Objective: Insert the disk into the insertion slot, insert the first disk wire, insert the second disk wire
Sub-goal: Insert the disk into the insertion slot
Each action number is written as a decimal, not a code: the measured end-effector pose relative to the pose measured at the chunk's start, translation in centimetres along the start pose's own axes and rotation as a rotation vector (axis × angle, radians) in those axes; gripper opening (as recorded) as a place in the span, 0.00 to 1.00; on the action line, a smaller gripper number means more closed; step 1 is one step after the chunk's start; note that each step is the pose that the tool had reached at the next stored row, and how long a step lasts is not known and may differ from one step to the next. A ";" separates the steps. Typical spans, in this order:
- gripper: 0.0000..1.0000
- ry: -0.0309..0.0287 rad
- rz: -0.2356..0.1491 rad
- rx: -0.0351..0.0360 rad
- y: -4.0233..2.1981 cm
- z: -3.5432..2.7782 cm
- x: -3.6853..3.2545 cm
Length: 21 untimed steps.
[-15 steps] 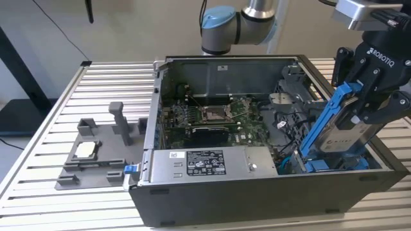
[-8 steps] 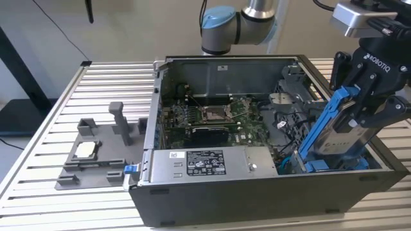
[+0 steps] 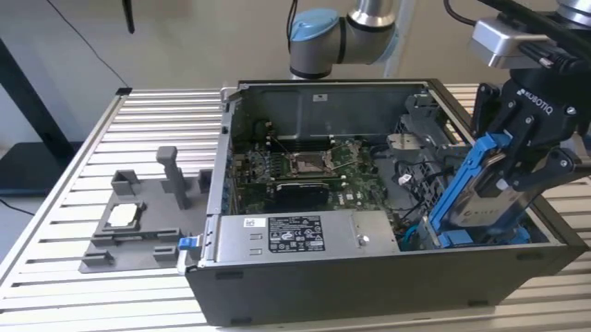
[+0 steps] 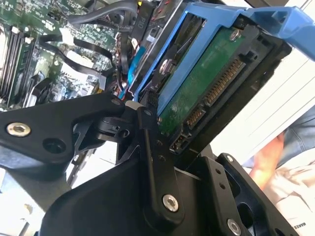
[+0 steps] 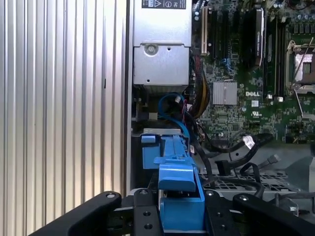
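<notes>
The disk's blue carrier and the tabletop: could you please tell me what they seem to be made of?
The blue carrier on the disk looks like matte moulded plastic, uniformly coloured. The tabletop is probably aluminium: pale grey ribbed slats, soft sheen.

This is a robotics lab bench. A ribbed aluminium table (image 3: 138,117) carries an open PC case (image 3: 369,290) with its motherboard (image 3: 277,173) bared. On the exterior view's left, a grey fixture plate (image 3: 129,242) holds loose parts. At the far side an industrial arm (image 3: 323,34) with blue joint caps rises before a plain wall (image 3: 185,41).
</notes>
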<state>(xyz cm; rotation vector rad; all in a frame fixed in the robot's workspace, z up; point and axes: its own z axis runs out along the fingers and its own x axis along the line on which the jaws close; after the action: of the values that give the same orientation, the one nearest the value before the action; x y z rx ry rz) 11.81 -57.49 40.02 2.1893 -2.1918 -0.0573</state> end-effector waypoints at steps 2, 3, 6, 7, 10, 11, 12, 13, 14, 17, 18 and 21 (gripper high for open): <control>0.33 0.0004 0.000 0.0000 -0.02 0.36 0.00; 0.33 0.0009 0.000 0.0000 -0.03 0.54 0.00; 0.33 0.0014 0.000 0.0000 -0.06 1.08 -0.01; 0.33 0.0014 0.000 0.0000 -0.07 1.27 -0.01; 0.33 0.0018 0.000 0.0000 -0.11 1.81 -0.01; 0.33 0.0020 0.000 0.0000 -0.12 1.99 -0.01; 0.33 0.0020 0.000 0.0000 -0.13 2.16 -0.01; 0.33 0.0019 0.000 0.0000 -0.13 2.24 -0.01; 0.33 0.0020 0.000 0.0001 -0.13 2.24 -0.01; 0.33 0.0022 0.000 0.0003 -0.13 2.24 -0.01; 0.33 0.0022 0.000 0.0004 -0.13 2.24 -0.01; 0.33 0.0021 0.000 0.0006 -0.12 2.24 -0.01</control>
<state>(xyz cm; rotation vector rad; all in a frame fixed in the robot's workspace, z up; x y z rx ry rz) 11.81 -57.49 37.77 2.1888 -2.1910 -0.0543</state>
